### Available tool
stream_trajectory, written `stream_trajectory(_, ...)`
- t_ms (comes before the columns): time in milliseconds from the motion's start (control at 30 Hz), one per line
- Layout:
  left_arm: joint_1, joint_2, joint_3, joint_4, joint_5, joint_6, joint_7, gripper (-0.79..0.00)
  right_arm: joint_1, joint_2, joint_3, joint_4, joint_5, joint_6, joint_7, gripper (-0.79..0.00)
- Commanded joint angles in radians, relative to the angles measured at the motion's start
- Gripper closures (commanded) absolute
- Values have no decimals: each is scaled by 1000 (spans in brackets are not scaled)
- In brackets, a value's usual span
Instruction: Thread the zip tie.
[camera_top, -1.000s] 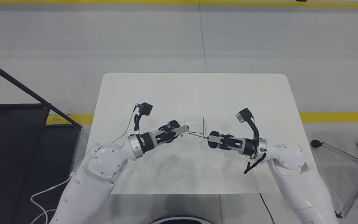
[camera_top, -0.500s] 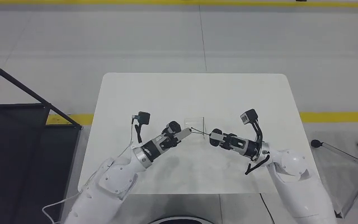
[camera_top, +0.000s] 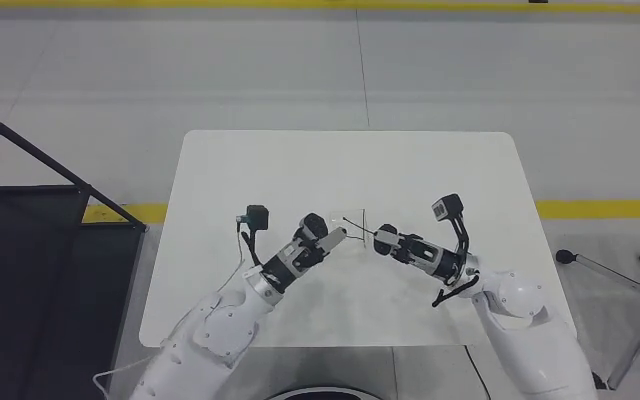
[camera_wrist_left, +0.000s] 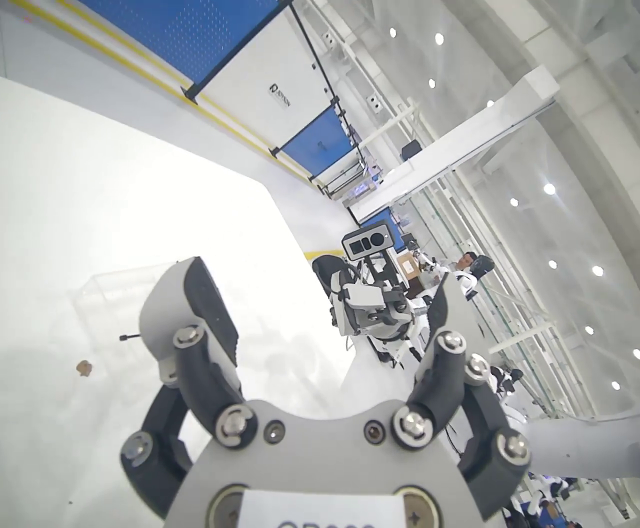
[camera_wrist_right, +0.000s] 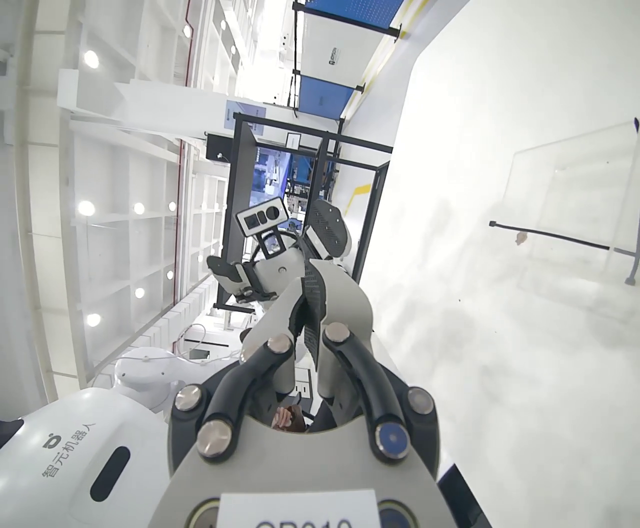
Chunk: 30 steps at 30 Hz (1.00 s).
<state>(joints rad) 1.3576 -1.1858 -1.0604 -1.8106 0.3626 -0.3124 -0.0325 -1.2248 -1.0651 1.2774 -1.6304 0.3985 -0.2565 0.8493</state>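
Black, thin and straight, one zip tie (camera_wrist_right: 550, 235) lies across a clear tray (camera_wrist_right: 575, 170); left jaws apart, right jaws together on another.

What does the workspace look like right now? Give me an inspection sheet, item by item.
Surface: white table, level.
Job's things: black zip tie lying across the edge of a clear tray, looks unthreaded, another held by the right gripper.
Clutter: small brown speck beside the lying zip tie.
Grippers: left gripper open, empty; right gripper shut on a black zip tie.
Cables: thin light cable along the left arm.
Surroundings: grey floor, yellow line; black frame on the robot's left.
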Motion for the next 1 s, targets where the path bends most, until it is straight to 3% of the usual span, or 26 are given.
stream_trajectory(0,-6,-9,40,22,50,-28,72,-785,0,-1,-1,2,11,-6,-2,0)
stream_trajectory(167,-19,-29,96,88,88,-118,189,-760,-4,-4,0,4,14,-32,-21,0)
stream_trajectory(300,-30,-43,125,151,43,-220,235,-613,-12,-5,-2,1,6,-51,-22,0)
stream_trajectory(400,-44,-52,140,202,3,-282,250,-376,-18,-5,-3,0,1,-56,-21,0)
stream_trajectory(500,-61,-62,151,243,-20,-315,261,-317,-21,-5,-1,-1,-2,-59,-19,0)
stream_trajectory(967,-113,-100,183,330,-40,-337,267,-280,-30,-4,-3,-9,-48,-93,-1,0)
